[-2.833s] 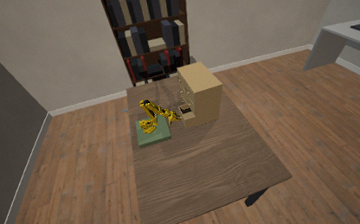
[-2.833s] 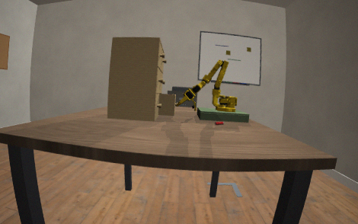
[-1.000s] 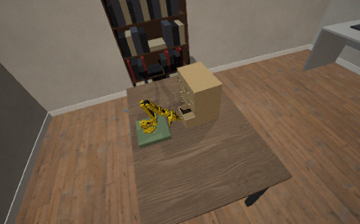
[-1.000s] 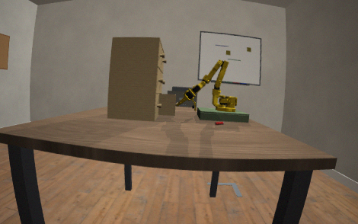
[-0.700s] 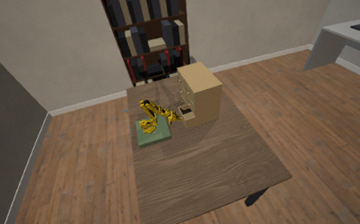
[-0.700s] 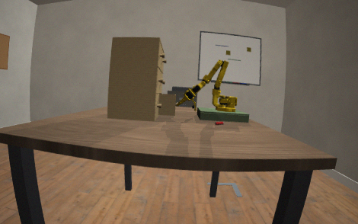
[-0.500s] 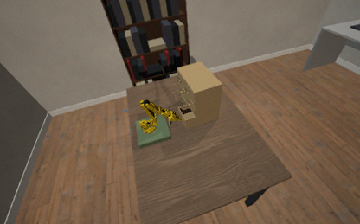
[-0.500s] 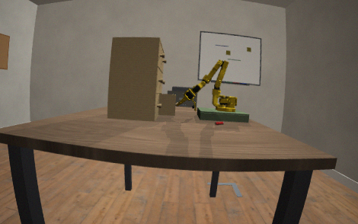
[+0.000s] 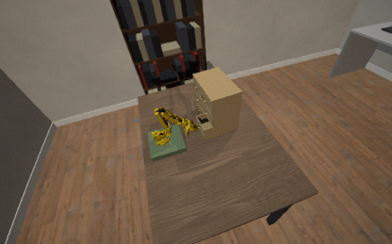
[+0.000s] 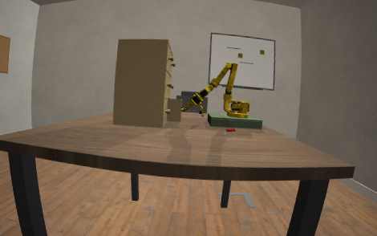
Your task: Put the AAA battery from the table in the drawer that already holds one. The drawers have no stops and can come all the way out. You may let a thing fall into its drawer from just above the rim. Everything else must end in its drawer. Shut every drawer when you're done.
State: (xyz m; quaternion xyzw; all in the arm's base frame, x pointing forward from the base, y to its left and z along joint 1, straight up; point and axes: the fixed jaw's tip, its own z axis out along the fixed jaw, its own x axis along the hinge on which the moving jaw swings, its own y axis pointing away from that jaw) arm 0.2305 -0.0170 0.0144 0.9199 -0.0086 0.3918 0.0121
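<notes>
A tan drawer cabinet (image 9: 218, 103) stands on the wooden table; it also shows in the exterior view (image 10: 142, 83). Its bottom drawer (image 10: 174, 110) is pulled partly out toward the arm, and the upper drawers look shut. My yellow arm stands on a green base mat (image 9: 166, 142). My gripper (image 10: 189, 107) reaches down to the front of the bottom drawer and is shut on its handle; it also shows in the top view (image 9: 196, 125). A small red object (image 10: 230, 129), perhaps the battery, lies on the table beside the mat. The inside of the drawer is hidden.
A bookshelf (image 9: 163, 35) stands behind the table's far end. A white desk (image 9: 379, 44) is at the far right of the room. A whiteboard (image 10: 241, 61) hangs on the wall behind the arm.
</notes>
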